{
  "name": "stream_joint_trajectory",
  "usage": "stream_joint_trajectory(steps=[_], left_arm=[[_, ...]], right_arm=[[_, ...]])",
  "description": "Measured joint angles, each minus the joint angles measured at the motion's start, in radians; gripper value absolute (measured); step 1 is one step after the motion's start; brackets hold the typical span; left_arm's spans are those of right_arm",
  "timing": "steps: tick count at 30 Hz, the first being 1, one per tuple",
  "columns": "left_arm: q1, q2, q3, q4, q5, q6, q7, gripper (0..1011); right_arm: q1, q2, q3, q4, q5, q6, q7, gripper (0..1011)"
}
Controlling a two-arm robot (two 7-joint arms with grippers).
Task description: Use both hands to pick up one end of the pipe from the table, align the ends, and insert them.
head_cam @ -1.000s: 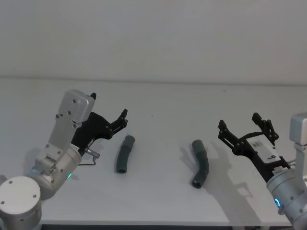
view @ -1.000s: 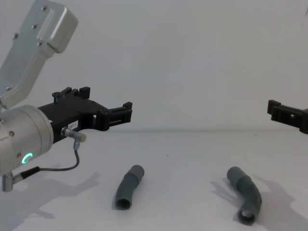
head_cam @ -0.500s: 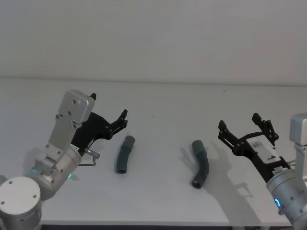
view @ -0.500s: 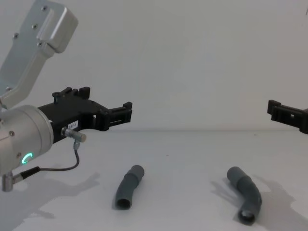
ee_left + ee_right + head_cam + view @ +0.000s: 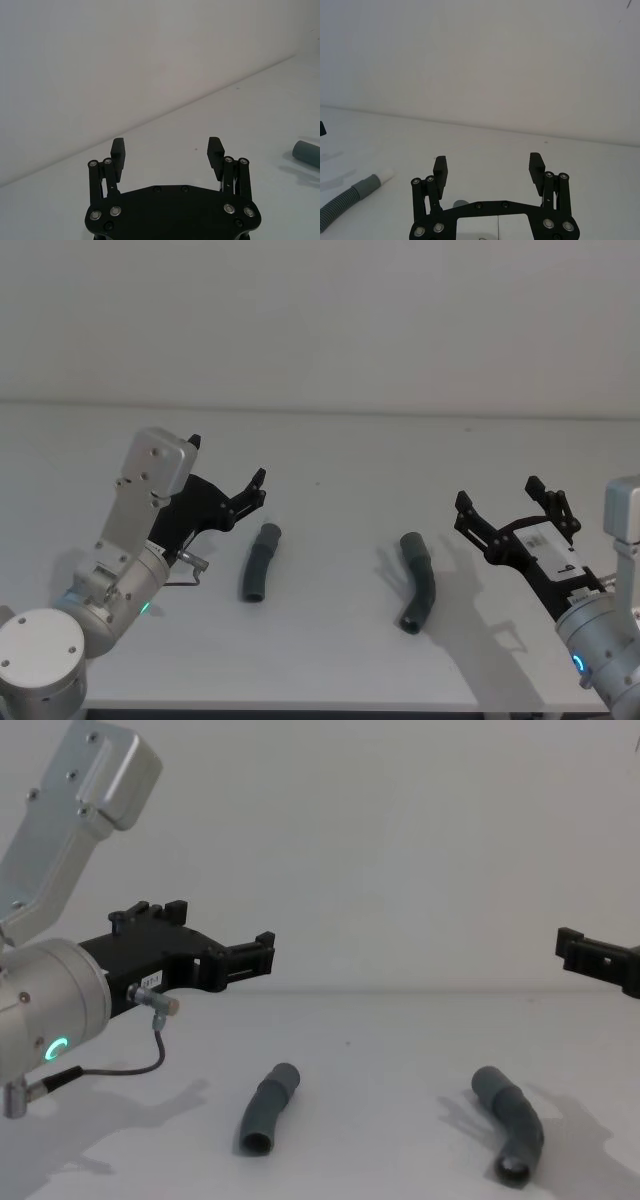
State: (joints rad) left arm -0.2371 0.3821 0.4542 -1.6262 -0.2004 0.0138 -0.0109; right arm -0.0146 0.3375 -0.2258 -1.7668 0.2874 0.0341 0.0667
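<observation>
The left end effector (image 5: 228, 457) has its two black fingers spread wide and holds nothing; it hangs in the air, just to the left of the left pipe piece (image 5: 258, 562) and a little farther back. The right end effector (image 5: 498, 492) is also wide open and empty, well apart from the left pipe piece on its right side, beyond the right pipe piece (image 5: 418, 582).

Compared with half a second ago and one second ago, I find no change: both end effectors and both pieces are in the same places.

Both pieces lie flat on the white surface (image 5: 340, 450), touched by nothing. Each is dark grey and gently bent, with a smooth round cuff at the end. In the chest view their near ends show open round mouths.
</observation>
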Motion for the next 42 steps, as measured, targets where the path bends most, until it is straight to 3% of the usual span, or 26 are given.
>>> stream_joint_trajectory(steps=[22,34,42], left_arm=[[-0.008,0.001,0.003,0.000,-0.002,0.013,-0.021,1001],[-0.035,0.008,0.004,-0.015,-0.062,0.137,-0.106,1001],[-0.050,0.005,-0.012,-0.038,-0.121,0.269,-0.146,1001]], right_arm=[[0.000,0.000,0.000,0.000,0.000,0.000,0.000,1001],[0.000,0.000,0.000,0.000,0.000,0.000,0.000,1001],[0.000,0.000,0.000,0.000,0.000,0.000,0.000,1001]])
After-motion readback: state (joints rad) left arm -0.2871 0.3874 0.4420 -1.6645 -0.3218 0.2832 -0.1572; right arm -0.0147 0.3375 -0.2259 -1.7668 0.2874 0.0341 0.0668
